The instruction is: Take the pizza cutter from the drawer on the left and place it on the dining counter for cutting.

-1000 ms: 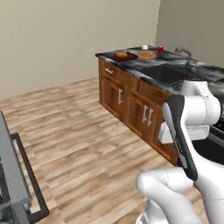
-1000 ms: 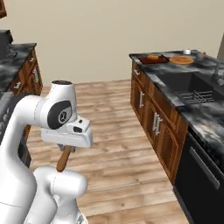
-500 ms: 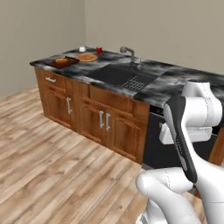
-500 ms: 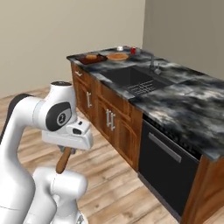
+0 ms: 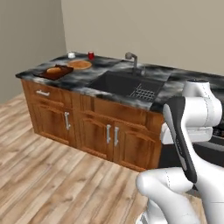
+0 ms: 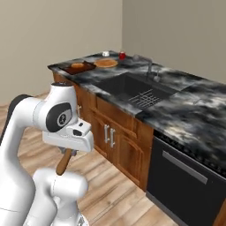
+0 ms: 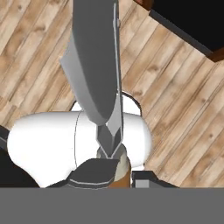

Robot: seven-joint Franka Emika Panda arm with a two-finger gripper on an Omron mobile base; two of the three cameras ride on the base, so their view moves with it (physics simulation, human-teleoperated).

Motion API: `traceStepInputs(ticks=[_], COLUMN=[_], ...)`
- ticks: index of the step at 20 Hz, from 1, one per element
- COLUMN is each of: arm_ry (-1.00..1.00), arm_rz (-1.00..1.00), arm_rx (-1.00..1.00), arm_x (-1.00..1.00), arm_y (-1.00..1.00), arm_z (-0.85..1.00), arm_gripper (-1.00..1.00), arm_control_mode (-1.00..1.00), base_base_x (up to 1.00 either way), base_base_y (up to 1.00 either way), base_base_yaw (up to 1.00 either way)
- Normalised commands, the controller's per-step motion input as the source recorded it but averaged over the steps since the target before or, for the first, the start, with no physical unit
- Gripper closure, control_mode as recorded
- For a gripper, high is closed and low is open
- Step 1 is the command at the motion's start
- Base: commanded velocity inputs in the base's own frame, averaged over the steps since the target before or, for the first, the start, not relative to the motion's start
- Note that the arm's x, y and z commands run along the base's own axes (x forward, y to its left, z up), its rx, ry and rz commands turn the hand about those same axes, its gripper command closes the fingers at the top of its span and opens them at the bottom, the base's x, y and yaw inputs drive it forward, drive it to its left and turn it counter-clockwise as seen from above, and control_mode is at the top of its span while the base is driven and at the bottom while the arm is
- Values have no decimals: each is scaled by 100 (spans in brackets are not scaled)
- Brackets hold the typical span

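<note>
My gripper (image 6: 68,152) hangs under the white hand, low in front of the robot's body, shut on the pizza cutter (image 6: 64,162), whose brown wooden handle points down toward the floor. In the hand view the pizza cutter's grey wheel (image 7: 94,57) rises large from the gripper (image 7: 118,173), and the handle end sits between the dark fingertips (image 7: 94,169). The dining counter (image 5: 105,72) of black-grey marbled stone stretches ahead and is also seen from the other side as the dining counter (image 6: 194,110). The cutter is well short of it and lower than its top. The drawer is at the counter's left end, just under the top.
An inset sink (image 5: 127,85) with a faucet (image 5: 131,59) sits mid-counter. A round orange pizza (image 5: 79,64), a board with bread (image 5: 54,71), a red cup (image 5: 91,55) and a white cup (image 5: 71,55) stand at the far left end. A black dishwasher (image 6: 185,181) fronts the counter's right. Wood floor lies between.
The whole picture has swung: the base has turned, and the dining counter now lies broadside ahead and closer. The gripper holds the pizza cutter in the same pose against the body.
</note>
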Motion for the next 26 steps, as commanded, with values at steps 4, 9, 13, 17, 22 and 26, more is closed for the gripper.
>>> traceStepInputs(ticks=[4, 9, 13, 17, 22, 26], arm_ry=[0, 0, 0, 0, 0, 0], arm_rz=[0, 0, 0, 0, 0, 0], arm_rx=[0, 0, 0, 0, 0, 0], arm_x=[0, 0, 0, 0, 0, 0], arm_y=[0, 0, 0, 0, 0, 0], arm_z=[0, 0, 0, 0, 0, 0], arm_gripper=[100, 100, 100, 100, 100, 100], arm_control_mode=[100, 100, 100, 100, 100, 100], base_base_x=[100, 100, 81, 41, 4, -4], base_base_y=[93, 100, 100, 100, 100, 100], base_base_yaw=[-29, -32, -36, -37, -46, -42])
